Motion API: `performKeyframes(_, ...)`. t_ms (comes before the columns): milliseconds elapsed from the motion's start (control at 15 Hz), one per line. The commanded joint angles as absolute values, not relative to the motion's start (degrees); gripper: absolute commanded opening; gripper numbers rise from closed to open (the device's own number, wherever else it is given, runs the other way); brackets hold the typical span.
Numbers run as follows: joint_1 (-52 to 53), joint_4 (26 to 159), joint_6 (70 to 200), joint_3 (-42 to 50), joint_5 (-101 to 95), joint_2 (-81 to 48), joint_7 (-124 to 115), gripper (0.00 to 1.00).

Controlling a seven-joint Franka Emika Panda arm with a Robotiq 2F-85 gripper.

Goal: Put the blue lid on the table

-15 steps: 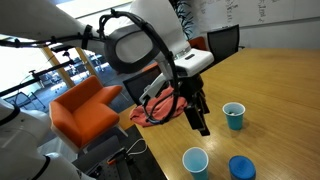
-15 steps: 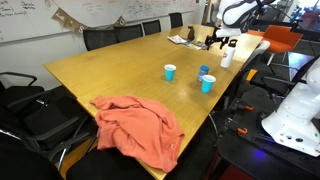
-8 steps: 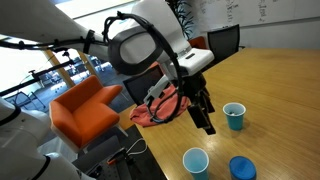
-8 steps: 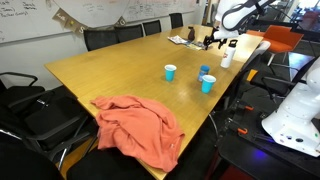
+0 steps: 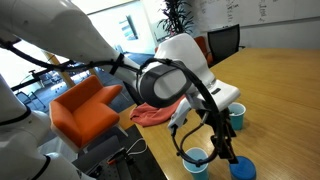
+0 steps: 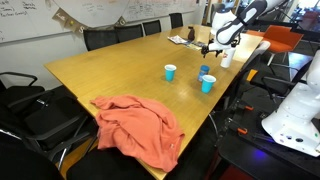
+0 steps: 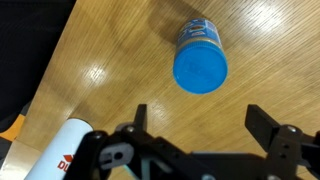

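The blue lid is a round bright-blue disc; it appears to sit on top of a small labelled jar that stands on the wooden table. It also shows in both exterior views. My gripper is open and empty. It hangs above the table with the lid just ahead of its two black fingers, not touching it. In an exterior view the gripper hangs just left of the lid. In an exterior view it shows small at the table's far end.
A white-rimmed light-blue cup stands left of the lid and a teal cup behind it. A white bottle stands by my left finger. A red cloth lies on the near table end. Office chairs ring the table, including an orange one.
My arm has swung down and to the right, from beside the teal cup to just over the blue lid. The lid and cups have not moved.
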State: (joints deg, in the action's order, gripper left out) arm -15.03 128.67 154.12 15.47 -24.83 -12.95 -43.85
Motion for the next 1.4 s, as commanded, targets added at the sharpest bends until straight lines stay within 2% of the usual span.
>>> performKeyframes(0, -14.78, 124.92, 156.27, 17.45, -18.38, -18.05, -38.20, 1.00)
performKeyframes(467, -15.42, 122.52, 155.73, 15.54, -1.93, -22.31, -19.87, 1.00)
performKeyframes(1333, -15.07, 121.30, 156.58, 16.14, 0.65, -27.08, -16.21, 1.00)
